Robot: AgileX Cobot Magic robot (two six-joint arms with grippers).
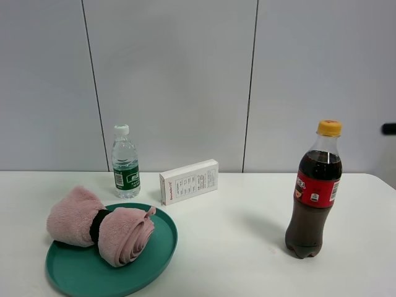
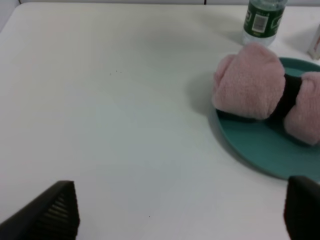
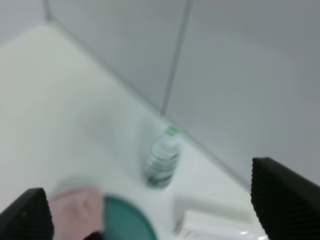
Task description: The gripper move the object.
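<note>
The pink rolled towel [image 1: 73, 218], cinched by a black band, lies across a teal plate [image 1: 154, 260] at the front left of the white table. The left wrist view shows the towel [image 2: 247, 82] on the plate [image 2: 260, 147], well ahead of my left gripper [image 2: 180, 215] and off to one side. That gripper is open and empty, well above bare table. The right wrist view is blurred. My right gripper [image 3: 155, 210] is open and empty, high above the table, with the towel [image 3: 75, 212] and plate [image 3: 125, 220] far below. Neither claw shows in the high view.
A small water bottle [image 1: 125, 164] with a green label stands behind the plate. A white box [image 1: 189, 180] stands to its right. A cola bottle [image 1: 314, 192] with a yellow cap stands at the front right. A small black part [image 1: 388, 129] shows at the right edge.
</note>
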